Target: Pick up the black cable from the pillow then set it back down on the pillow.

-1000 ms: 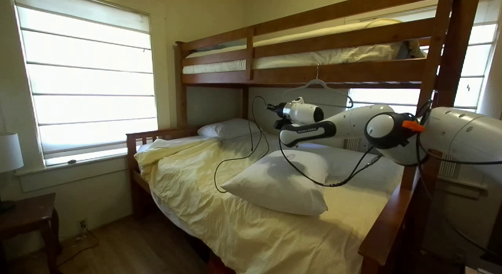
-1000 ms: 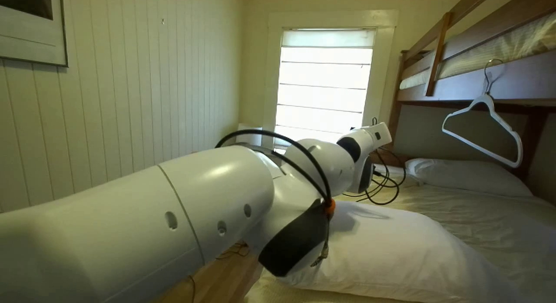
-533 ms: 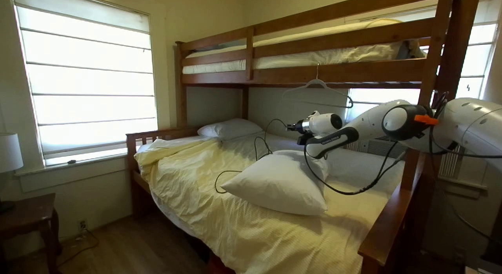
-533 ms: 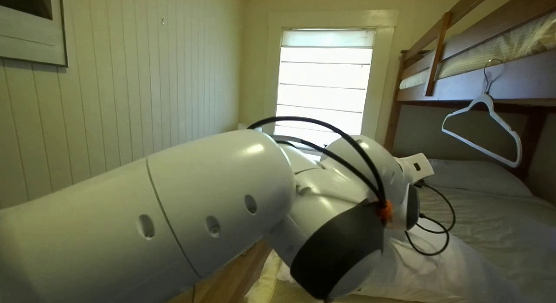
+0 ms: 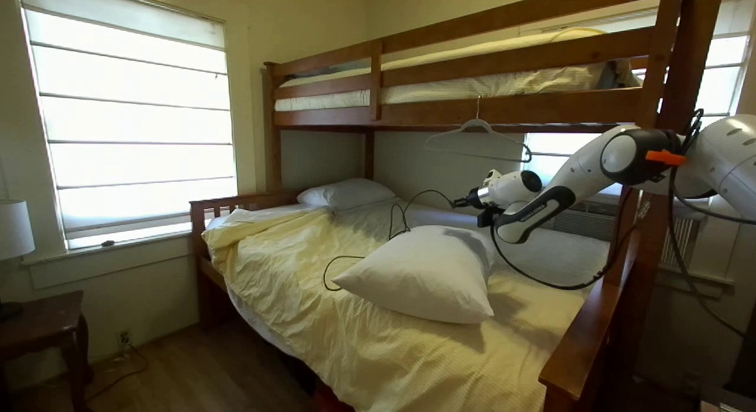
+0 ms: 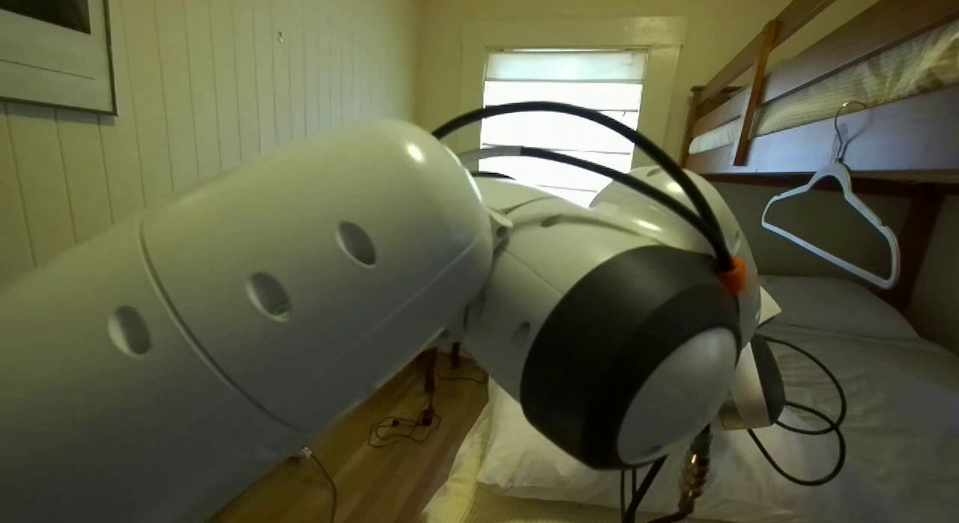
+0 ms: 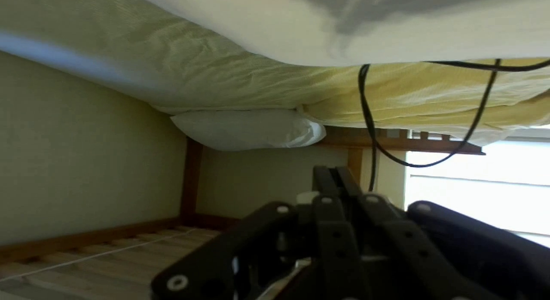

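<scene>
The cream-white pillow (image 5: 422,273) lies on the yellow bedding; a part of it shows in an exterior view (image 6: 524,459) and along the top of the upside-down wrist view (image 7: 275,29). The thin black cable (image 5: 429,192) arches from my fingertips and drops behind the pillow's far edge. Another loop of it lies left of the pillow. Its loops also show in the wrist view (image 7: 366,102). My gripper (image 5: 458,203) is shut on the cable, above and beyond the pillow's far right side. In the wrist view the fingertips (image 7: 337,174) are nearly together, and the pinch point is hidden.
A wooden bunk rail (image 5: 508,110) runs above the arm, with a white hanger (image 5: 475,126) hanging from it. A smaller grey-white pillow (image 5: 348,193) lies at the bed's far end. A thicker arm cable (image 5: 549,285) sags below the wrist.
My arm has drawn back to the right and lower in an exterior view, with the cable in the gripper. The cable, which hung in tall loops, now slumps lower behind the pillow.
</scene>
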`<state>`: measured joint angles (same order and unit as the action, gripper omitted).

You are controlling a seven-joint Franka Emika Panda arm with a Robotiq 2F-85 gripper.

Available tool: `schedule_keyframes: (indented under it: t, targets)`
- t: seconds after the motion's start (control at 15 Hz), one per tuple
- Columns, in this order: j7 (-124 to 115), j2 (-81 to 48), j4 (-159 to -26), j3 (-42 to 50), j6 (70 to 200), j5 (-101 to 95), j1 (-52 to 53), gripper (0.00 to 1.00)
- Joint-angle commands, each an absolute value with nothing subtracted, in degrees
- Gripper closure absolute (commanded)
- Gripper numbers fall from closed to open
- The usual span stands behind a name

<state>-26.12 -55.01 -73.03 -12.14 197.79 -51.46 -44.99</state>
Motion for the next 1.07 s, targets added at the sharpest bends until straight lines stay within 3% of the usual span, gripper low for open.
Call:
schedule_keyframes:
  t: [0.0, 0.27, 0.33, 0.93, 1.0]
  targets:
    - [-26.9, -45.0, -87.0, -6.5, 203.9, -52.2, -42.2, 0.98]
    - [-21.2, -38.8, -97.0, 4.7, 212.7, -38.5, -33.2, 0.98]
    - [-24.1, -44.6, -88.1, 0.1, 209.8, -44.6, -37.1, 0.94]
    - [-15.0, -39.0, -100.2, 5.5, 209.7, -36.0, -31.7, 0.98]
    - [-15.7, -37.3, -103.8, 10.8, 212.4, -34.5, -28.7, 0.98]
